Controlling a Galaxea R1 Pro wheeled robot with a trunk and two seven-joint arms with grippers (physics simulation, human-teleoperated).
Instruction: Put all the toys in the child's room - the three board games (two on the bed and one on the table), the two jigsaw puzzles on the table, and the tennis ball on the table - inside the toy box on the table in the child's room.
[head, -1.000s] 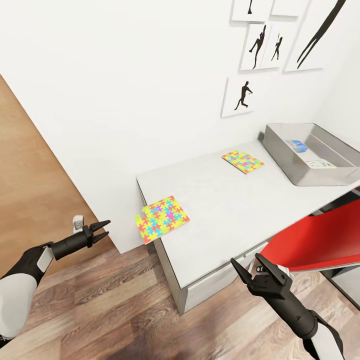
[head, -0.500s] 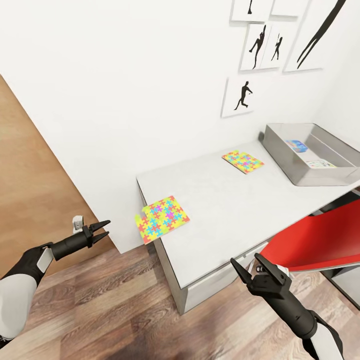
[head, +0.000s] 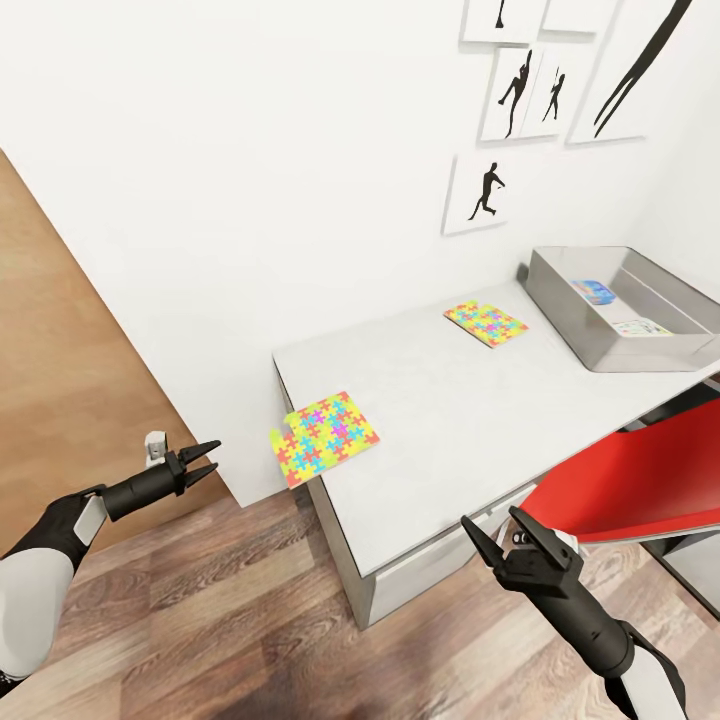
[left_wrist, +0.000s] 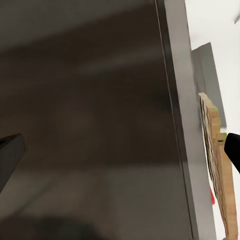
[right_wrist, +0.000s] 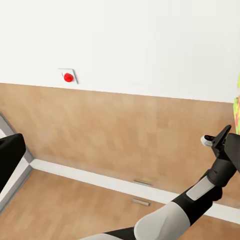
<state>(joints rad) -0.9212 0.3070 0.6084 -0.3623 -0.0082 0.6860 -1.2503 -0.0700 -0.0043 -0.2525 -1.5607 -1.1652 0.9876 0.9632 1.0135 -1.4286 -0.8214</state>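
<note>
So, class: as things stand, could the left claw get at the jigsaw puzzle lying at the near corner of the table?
Probably yes. The left claw hangs open over the floor, beside the table, and the near jigsaw puzzle overhangs that corner with nothing between them. It would have to rise a little.

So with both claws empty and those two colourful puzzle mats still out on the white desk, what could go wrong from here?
Three things might:
1. The near jigsaw mat overhangs the white desk's corner; a clumsy nudge could tip it onto the floor.
2. It lies thin and flat, so the open left gripper may struggle to get under it.
3. The red chair sits beside the right gripper, so reaching for the far mat or grey toy box could bump it.
</note>
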